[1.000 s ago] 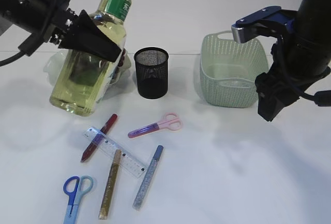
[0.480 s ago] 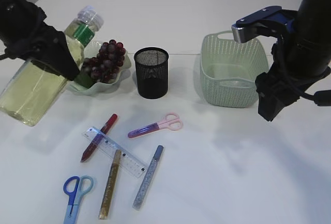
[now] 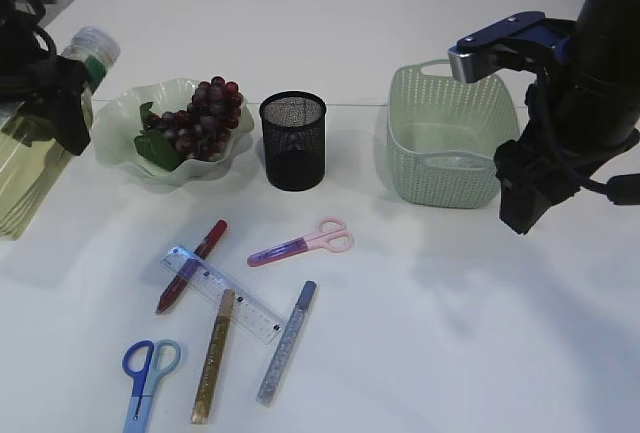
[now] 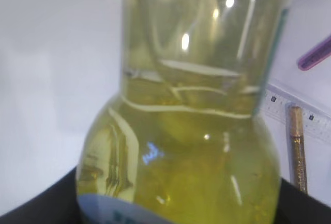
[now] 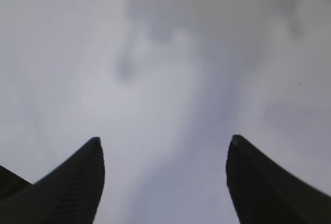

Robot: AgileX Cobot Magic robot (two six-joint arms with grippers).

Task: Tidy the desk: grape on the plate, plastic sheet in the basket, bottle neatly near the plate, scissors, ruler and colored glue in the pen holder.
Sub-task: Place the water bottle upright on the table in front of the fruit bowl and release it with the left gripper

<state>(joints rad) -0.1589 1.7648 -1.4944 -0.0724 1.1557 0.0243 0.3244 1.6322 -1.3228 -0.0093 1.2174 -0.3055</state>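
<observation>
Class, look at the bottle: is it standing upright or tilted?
Tilted. The bottle, held by the left gripper, leans with its cap up to the right and its base lower left.

My left end effector point(image 3: 55, 103) held the tilted bottle point(image 3: 40, 143) at the desk's point(image 3: 450, 333) left edge, beside the plate point(image 3: 120, 138) bearing grapes point(image 3: 200, 118). The pen holder point(image 3: 293, 140) stood between plate and basket point(image 3: 450, 138); scissors point(image 3: 300, 243), ruler point(image 3: 225, 293) and glue sticks point(image 3: 285, 343) lay in front.
</observation>
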